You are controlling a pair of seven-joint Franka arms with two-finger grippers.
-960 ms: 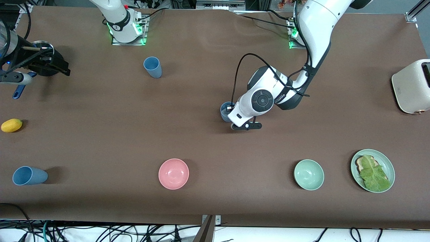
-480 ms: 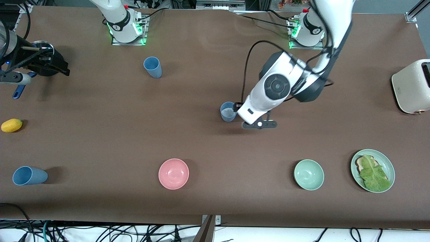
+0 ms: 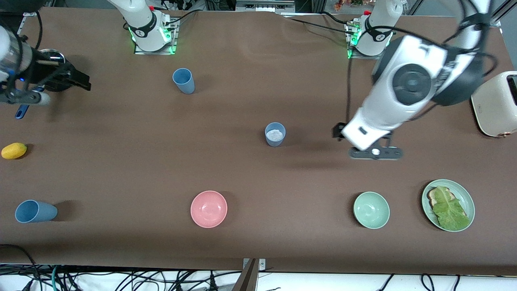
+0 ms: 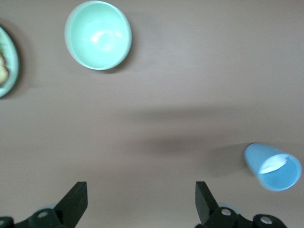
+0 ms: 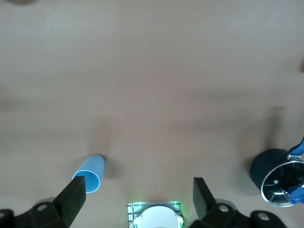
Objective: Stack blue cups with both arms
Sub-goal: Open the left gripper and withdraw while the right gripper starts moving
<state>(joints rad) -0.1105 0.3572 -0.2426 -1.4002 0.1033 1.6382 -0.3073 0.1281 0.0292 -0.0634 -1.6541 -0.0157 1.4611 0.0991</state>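
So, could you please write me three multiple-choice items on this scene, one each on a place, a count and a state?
1. Where is the pink bowl?
A. Nearer to the front camera than the middle blue cup
B. On the plate
C. Beside the toaster

2. How many blue cups show on the table?
A. One
B. Three
C. Five

3. How is the left hand?
A. Shut on a cup
B. Shut on a bowl
C. Open, holding nothing

Answers: 1 A, the bowl lies lower in the front view. 2 B, three separate cups stand apart. 3 C, its fingers are spread over bare table.
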